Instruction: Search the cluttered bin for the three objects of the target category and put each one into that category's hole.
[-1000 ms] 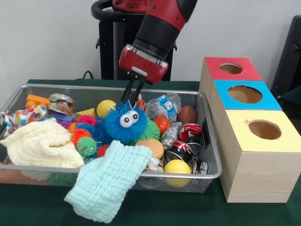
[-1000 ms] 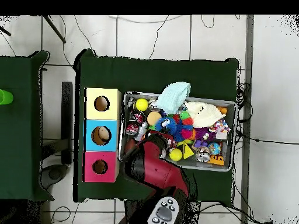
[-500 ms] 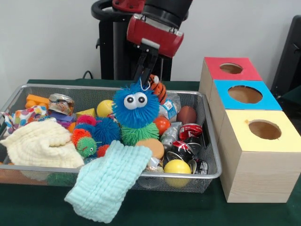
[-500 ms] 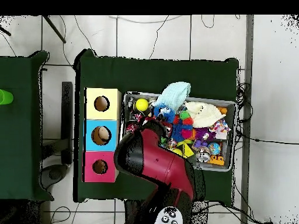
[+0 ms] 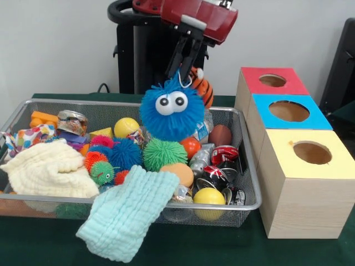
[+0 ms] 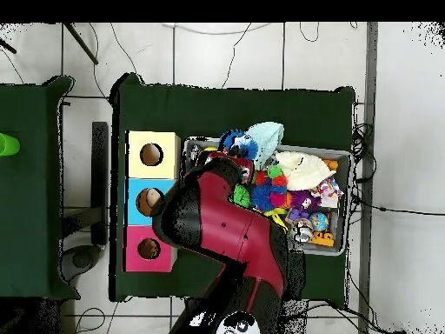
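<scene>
My gripper (image 5: 180,65) hangs above the wire bin (image 5: 250,166), shut on the top tuft of a blue fuzzy toy (image 5: 171,113) with googly eyes. The toy dangles clear of the clutter, over the bin's front middle. An orange striped plush (image 5: 203,84) hangs right behind it, touching it. To the right stand three boxes with round holes: red (image 5: 272,81), blue (image 5: 289,111) and yellow (image 5: 312,153). In the overhead view the arm hides the gripper; the blue toy (image 6: 232,141) shows near the bin's edge beside the yellow box (image 6: 152,155).
The bin holds a green spiky ball (image 5: 164,154), other spiky balls, a yellow ball (image 5: 209,197), crushed cans (image 5: 219,165), a brown football (image 5: 220,134) and a cream cloth (image 5: 47,169). A light blue cloth (image 5: 127,213) drapes over the front rim.
The gripper has risen and shifted toward the boxes, lifting the blue fuzzy toy out of the pile. The orange striped plush came up with it.
</scene>
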Robot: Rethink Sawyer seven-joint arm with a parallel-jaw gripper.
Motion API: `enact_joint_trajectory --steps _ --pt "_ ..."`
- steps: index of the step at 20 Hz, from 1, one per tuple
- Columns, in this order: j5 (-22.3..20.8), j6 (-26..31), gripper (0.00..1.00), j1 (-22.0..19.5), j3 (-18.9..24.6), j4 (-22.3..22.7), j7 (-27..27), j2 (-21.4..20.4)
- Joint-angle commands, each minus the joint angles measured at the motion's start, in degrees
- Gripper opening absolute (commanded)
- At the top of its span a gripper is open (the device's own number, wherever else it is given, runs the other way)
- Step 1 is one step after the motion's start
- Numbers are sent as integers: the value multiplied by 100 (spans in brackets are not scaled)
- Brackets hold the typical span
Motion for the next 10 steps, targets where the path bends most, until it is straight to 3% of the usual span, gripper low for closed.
enact_joint_trajectory --steps 1,5,10 --pt "8 1425 0 21 -132 -1127 651 86" --pt "-81 1350 0 84 -176 -1253 764 190" --pt "-127 832 0 40 25 -1038 900 142"
